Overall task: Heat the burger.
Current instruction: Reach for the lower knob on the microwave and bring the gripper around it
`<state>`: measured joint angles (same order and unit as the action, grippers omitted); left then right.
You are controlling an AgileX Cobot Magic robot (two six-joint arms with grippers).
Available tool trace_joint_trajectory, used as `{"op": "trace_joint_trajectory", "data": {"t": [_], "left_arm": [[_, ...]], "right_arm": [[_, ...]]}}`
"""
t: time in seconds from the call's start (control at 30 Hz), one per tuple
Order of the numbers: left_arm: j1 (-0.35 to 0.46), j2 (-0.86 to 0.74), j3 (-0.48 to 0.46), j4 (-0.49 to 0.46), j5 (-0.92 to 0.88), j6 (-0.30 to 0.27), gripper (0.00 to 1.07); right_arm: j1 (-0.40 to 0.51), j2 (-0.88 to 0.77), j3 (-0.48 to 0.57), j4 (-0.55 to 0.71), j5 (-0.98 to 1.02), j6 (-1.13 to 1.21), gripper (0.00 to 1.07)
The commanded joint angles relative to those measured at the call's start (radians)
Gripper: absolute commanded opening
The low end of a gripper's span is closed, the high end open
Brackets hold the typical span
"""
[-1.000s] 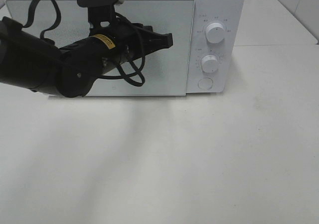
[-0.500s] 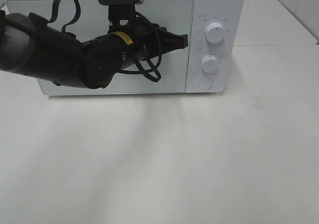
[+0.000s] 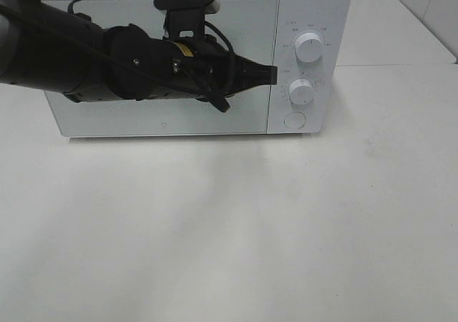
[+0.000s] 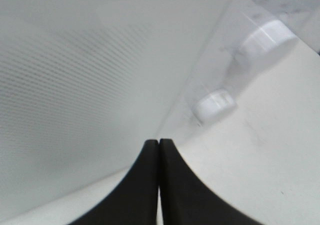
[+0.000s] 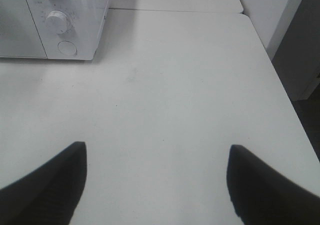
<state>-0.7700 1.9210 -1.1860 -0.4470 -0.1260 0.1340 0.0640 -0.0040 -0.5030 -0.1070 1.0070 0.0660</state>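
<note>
My left jaws are pinched shut at the closed door of the white boxy microwave; my right jaws are wide and empty. The burger is out of sight, inside I reckon. Turning the round white lower dial looks like what's left.

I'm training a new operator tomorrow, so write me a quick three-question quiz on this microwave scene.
1. True or false: the microwave door stands open.
2. Which gripper is shut? A) the left gripper B) the right gripper C) both
3. Fill in: above the round button, the control panel carries ___ knobs.

Key
1. False: the door is closed.
2. A: the right gripper's fingers stand wide apart over the table.
3. Two.
</note>
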Motion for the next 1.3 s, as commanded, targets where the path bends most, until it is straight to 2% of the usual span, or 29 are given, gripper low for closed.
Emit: {"op": "trace_joint_trajectory", "data": {"t": [0.03,0.07,0.1,0.13,0.17,0.2,0.23,0.27,0.37,0.43,0.5,0.53,0.63,0.7,0.73,0.77,0.8,0.83,0.87,0.9,0.97,1.03,1.1,1.2,1.27,1.3], "left_arm": [[-0.01,-0.043,-0.004,-0.003,0.188,0.004,0.03],[-0.01,-0.064,-0.004,-0.005,0.305,0.001,0.16],[-0.01,-0.064,-0.004,-0.005,0.305,0.001,0.16],[-0.01,-0.075,-0.004,-0.004,0.361,0.001,0.24],[-0.01,-0.086,-0.004,-0.003,0.442,0.001,0.53],[-0.01,-0.086,-0.004,-0.003,0.442,0.001,0.53],[-0.01,-0.091,-0.004,-0.003,0.473,0.001,0.69],[-0.01,-0.1,-0.004,-0.002,0.554,0.003,0.98],[-0.01,-0.105,-0.004,-0.002,0.59,0.003,1.02],[-0.008,-0.133,-0.005,0.027,0.735,0.009,1.0],[-0.008,-0.14,-0.005,0.039,0.77,0.009,1.0],[-0.008,-0.159,-0.005,0.094,0.843,0.009,1.0],[-0.008,-0.169,-0.005,0.136,0.878,0.009,1.0],[-0.008,-0.207,-0.006,0.266,1.002,-0.062,1.0],[-0.008,-0.207,-0.006,0.266,1.002,-0.062,1.0],[-0.008,-0.217,-0.006,0.304,1.031,-0.093,1.0],[-0.008,-0.235,-0.006,0.386,1.08,-0.16,1.0],[-0.008,-0.235,-0.006,0.386,1.08,-0.16,1.0],[-0.008,-0.245,-0.006,0.43,1.104,-0.195,1.0],[-0.008,-0.245,-0.006,0.43,1.104,-0.195,1.0],[-0.008,-0.284,-0.005,0.57,1.18,-0.312,1.0],[-0.008,-0.295,-0.004,0.597,1.195,-0.333,1.0],[-0.008,-0.317,-0.004,0.619,1.212,-0.339,1.0],[0.023,-0.356,-0.004,0.592,1.22,-0.326,1.0],[0.095,-0.403,-0.004,0.53,1.235,-0.273,1.0],[0.095,-0.403,-0.004,0.53,1.235,-0.273,1.0]], "right_arm": [[-0.004,-0.028,0.003,-0.007,-0.012,-0.007,0.75],[-0.004,-0.028,0.003,-0.007,-0.012,-0.007,0.75],[-0.004,-0.028,0.003,-0.007,-0.012,-0.007,0.75],[-0.004,-0.028,0.003,-0.007,-0.012,-0.007,0.75],[-0.004,-0.028,0.003,-0.007,-0.012,-0.007,0.75],[-0.004,-0.028,0.003,-0.007,-0.012,-0.007,0.75],[-0.004,-0.028,0.003,-0.007,-0.012,-0.007,0.75],[-0.004,-0.028,0.003,-0.007,-0.012,-0.007,0.75],[-0.004,-0.028,0.003,-0.007,-0.012,-0.007,0.75],[-0.004,-0.028,0.003,-0.007,-0.012,-0.007,0.75],[-0.004,-0.028,0.003,-0.007,-0.012,-0.007,0.75],[-0.004,-0.028,0.003,-0.007,-0.012,-0.007,0.75],[-0.004,-0.028,0.003,-0.007,-0.012,-0.007,0.75],[-0.004,-0.028,0.003,-0.007,-0.012,-0.007,0.75],[-0.004,-0.028,0.003,-0.007,-0.012,-0.007,0.75],[-0.004,-0.028,0.003,-0.007,-0.012,-0.007,0.75],[-0.004,-0.028,0.003,-0.007,-0.012,-0.007,0.75],[-0.004,-0.028,0.003,-0.007,-0.012,-0.007,0.75],[-0.004,-0.028,0.003,-0.007,-0.012,-0.007,0.75],[-0.004,-0.028,0.003,-0.007,-0.012,-0.007,0.75],[-0.004,-0.028,0.003,-0.007,-0.012,-0.007,0.75],[-0.004,-0.028,0.003,-0.007,-0.012,-0.007,0.75],[-0.004,-0.028,0.003,-0.007,-0.012,-0.007,0.75],[-0.004,-0.028,0.003,-0.007,-0.012,-0.007,0.75],[-0.004,-0.028,0.003,-0.007,-0.012,-0.007,0.75],[-0.004,-0.028,0.003,-0.007,-0.012,-0.007,0.75]]}}
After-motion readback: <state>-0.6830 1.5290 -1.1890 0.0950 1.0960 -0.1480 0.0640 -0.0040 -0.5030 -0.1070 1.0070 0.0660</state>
